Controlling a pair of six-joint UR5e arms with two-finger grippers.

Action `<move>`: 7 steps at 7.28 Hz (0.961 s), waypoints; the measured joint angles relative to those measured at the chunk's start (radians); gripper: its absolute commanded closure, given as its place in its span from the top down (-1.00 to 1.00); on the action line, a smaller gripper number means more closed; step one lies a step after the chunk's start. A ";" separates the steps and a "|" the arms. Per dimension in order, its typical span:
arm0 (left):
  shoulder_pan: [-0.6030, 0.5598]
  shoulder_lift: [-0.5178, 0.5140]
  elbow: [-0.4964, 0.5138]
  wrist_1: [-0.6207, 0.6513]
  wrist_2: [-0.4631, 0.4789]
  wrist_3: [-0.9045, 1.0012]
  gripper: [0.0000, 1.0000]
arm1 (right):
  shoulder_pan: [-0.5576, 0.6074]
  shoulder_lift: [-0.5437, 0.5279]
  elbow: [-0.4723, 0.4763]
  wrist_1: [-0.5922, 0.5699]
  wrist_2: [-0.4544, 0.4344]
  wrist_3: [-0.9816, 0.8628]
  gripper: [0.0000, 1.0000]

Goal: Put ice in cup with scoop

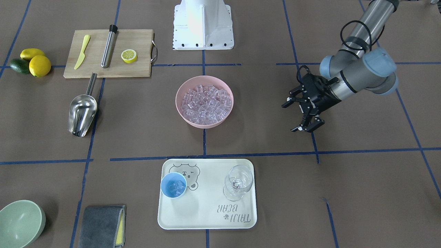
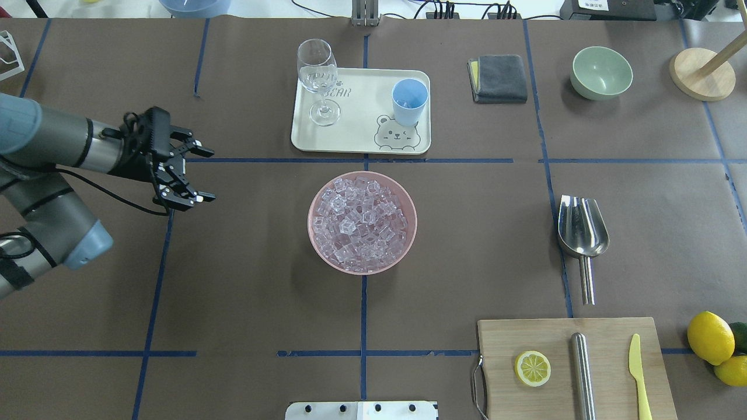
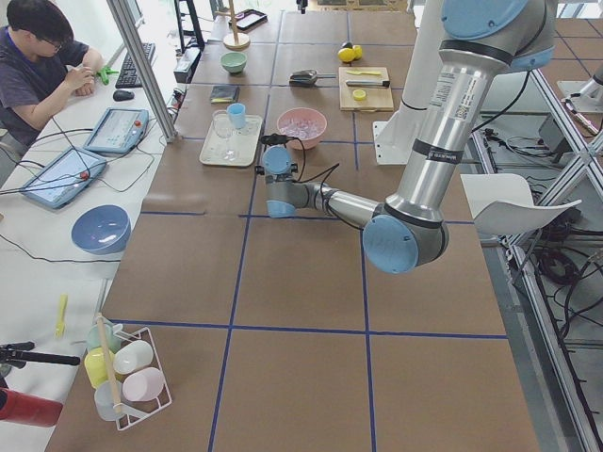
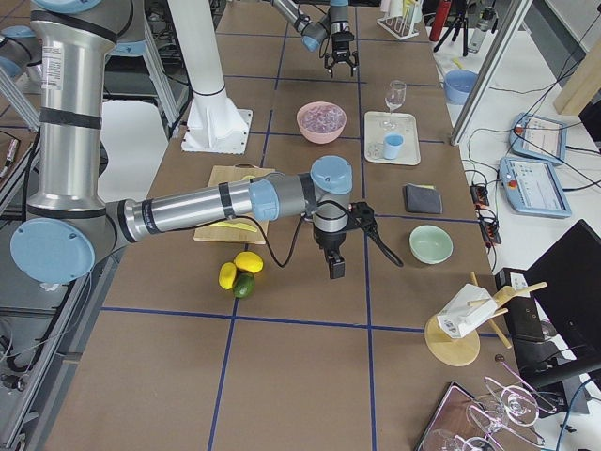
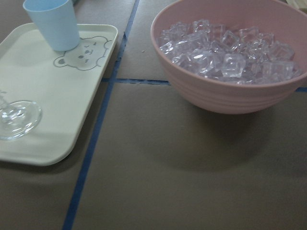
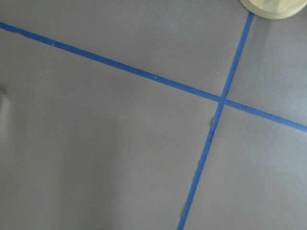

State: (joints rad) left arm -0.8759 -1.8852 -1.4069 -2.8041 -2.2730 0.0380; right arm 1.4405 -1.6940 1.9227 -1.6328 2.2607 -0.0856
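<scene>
The ice [image 1: 205,104] fills a pink bowl [image 1: 179,100] at the table's middle; it also shows in the overhead view [image 2: 362,224] and the left wrist view [image 5: 230,52]. The light-blue cup [image 1: 173,185] stands on a cream tray [image 1: 206,217] with a few cubes inside, also in the overhead view [image 2: 409,100]. The steel scoop [image 1: 82,112] lies alone on the table, also in the overhead view [image 2: 580,227]. My left gripper [image 1: 293,117] is open and empty, hovering well to the side of the bowl. My right gripper [image 4: 335,263] shows only in the exterior right view, above bare table past the lemons; it is open.
A wine glass [image 1: 237,182] stands on the tray. A cutting board [image 1: 110,53] holds a yellow knife, a steel cylinder and a lemon half. Lemons [image 1: 34,62], a green bowl [image 1: 19,224], a grey cloth [image 1: 101,225] and a wooden stand [image 2: 703,73] sit at the edges.
</scene>
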 measured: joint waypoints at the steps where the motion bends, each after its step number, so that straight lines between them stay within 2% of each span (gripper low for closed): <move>1: -0.068 0.017 0.002 0.015 -0.014 0.001 1.00 | 0.042 -0.011 0.001 -0.044 0.023 -0.034 1.00; 3: -0.218 0.080 0.006 0.034 -0.020 0.012 1.00 | 0.079 -0.060 -0.003 -0.075 0.037 -0.047 1.00; 4: -0.260 0.105 0.007 0.096 -0.022 0.033 1.00 | 0.091 -0.085 -0.012 -0.075 0.039 -0.044 1.00; 6: -0.357 0.153 0.002 0.365 -0.025 0.125 1.00 | 0.119 -0.114 -0.028 -0.072 0.043 -0.042 1.00; 7: -0.430 0.191 -0.001 0.445 -0.029 0.147 1.00 | 0.124 -0.118 -0.029 -0.071 0.043 -0.041 1.00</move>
State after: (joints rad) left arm -1.3056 -1.6940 -1.4076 -2.3590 -2.3022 0.1853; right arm 1.5646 -1.8116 1.8938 -1.7039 2.3037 -0.1265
